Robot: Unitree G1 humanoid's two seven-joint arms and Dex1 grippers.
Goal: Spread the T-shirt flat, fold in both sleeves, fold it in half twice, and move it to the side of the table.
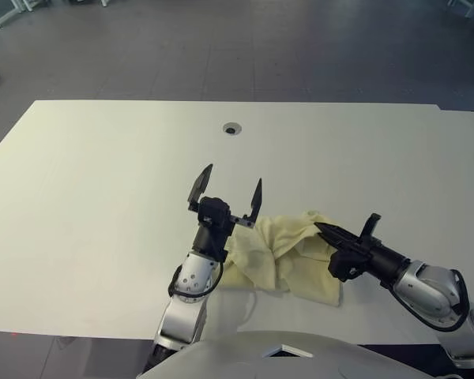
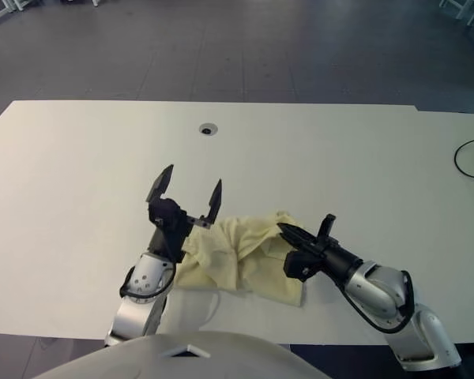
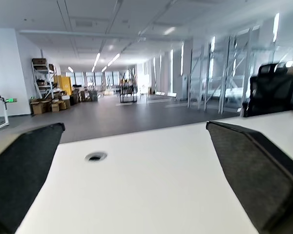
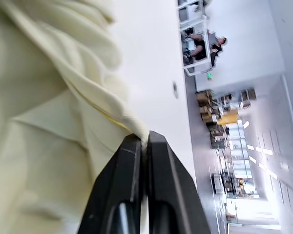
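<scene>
A pale yellow T-shirt (image 1: 280, 253) lies crumpled in a heap near the front edge of the white table (image 1: 103, 197), about the middle. My left gripper (image 1: 229, 185) is open, raised just above the heap's left edge, with its fingers pointing away over bare table and nothing between them. In the left wrist view its fingers (image 3: 259, 170) frame empty tabletop. My right gripper (image 1: 325, 230) comes in from the right and is shut on a raised fold at the T-shirt's right side. The right wrist view has the fingertips (image 4: 136, 146) pinching a seam of the cloth (image 4: 49, 97).
A small round cable hole (image 1: 232, 128) sits in the table farther back, centre. A black cable loop (image 2: 470, 158) lies at the table's right edge. Wide bare tabletop stretches left, right and behind the heap. Grey floor lies beyond the far edge.
</scene>
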